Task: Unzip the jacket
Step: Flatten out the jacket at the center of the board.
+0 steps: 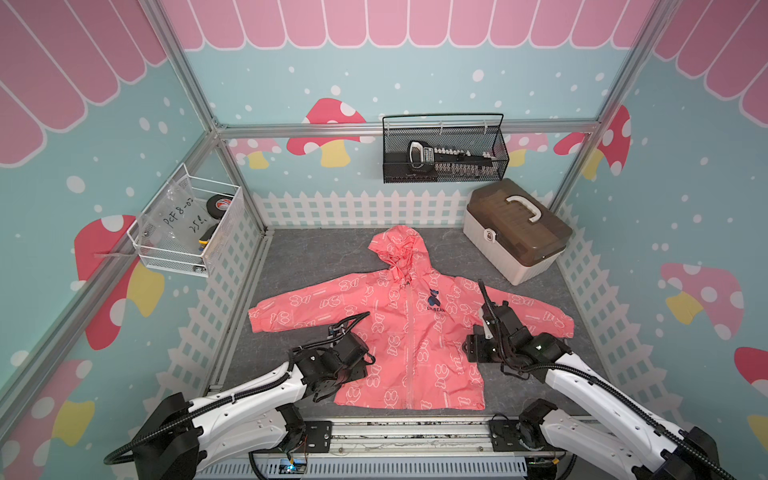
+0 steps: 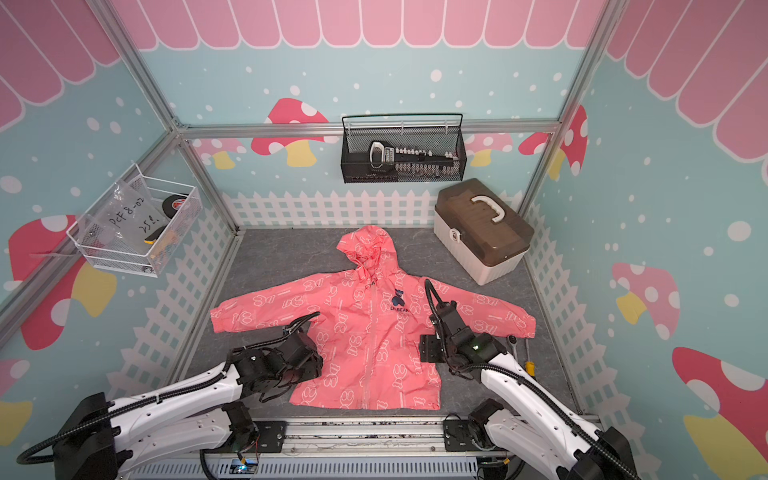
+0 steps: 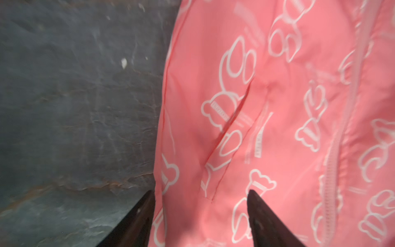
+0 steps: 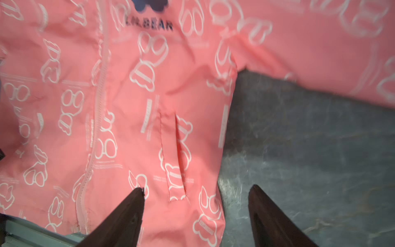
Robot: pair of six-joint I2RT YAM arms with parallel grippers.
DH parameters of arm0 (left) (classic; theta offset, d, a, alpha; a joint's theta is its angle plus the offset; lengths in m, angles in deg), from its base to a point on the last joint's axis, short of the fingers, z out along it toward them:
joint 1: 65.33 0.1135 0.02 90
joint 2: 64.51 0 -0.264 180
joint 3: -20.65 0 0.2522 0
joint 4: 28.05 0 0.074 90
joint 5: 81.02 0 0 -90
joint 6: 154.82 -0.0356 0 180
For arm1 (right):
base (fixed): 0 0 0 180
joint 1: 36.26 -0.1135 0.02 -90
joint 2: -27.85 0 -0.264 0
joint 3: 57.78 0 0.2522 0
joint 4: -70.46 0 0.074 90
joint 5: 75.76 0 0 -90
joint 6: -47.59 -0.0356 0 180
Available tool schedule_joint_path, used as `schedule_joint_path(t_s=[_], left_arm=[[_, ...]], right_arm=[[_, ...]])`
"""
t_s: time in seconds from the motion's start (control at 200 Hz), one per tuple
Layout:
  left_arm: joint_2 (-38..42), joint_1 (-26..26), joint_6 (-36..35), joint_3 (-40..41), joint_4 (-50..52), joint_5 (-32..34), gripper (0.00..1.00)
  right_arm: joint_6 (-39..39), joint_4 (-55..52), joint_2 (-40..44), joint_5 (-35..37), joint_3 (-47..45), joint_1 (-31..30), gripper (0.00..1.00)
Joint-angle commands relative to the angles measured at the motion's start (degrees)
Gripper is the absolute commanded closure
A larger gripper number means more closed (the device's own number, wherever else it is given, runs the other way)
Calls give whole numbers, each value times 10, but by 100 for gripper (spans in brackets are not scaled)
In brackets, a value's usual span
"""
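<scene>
left tool (image 3: 199, 192) and right tool (image 4: 197, 188) are hovering open over the zipped jacket (image 1: 390, 332), pre-grasp; next is likely calling for pinching the jacket.

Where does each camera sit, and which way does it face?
Top views: above the robot's base, looking down on the coral-pink hooded jacket; both white arms show.
Left wrist: over the jacket's edge and grey mat; left claw open.
Right wrist: over its pocket and navy logo; right claw open.
Both wrist views share the zipper.
</scene>
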Motion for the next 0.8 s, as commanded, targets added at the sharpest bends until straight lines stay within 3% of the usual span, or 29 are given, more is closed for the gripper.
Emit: schedule_joint_path(t_s=[0.0, 0.11, 0.31, 0.54, 0.68, 0.791], left_arm=[[20, 0, -32, -80, 63, 115, 20], [-24, 48, -112, -159, 78, 136, 13], [-129, 219, -217, -225, -12, 1, 11], [-292, 331, -259, -273, -68, -59, 12], [-367, 398, -243, -265, -120, -120, 26], [-396, 428, -242, -265, -134, -127, 33]], right_arm=[[78, 3, -91, 59, 84, 3, 21], [156, 36, -235, 46, 203, 12, 19], [244, 68, -468, -29, 423, 30, 17], [274, 43, -710, -50, 666, 58, 15], [292, -13, -848, -17, 835, 69, 15], [309, -64, -937, 17, 965, 70, 17]])
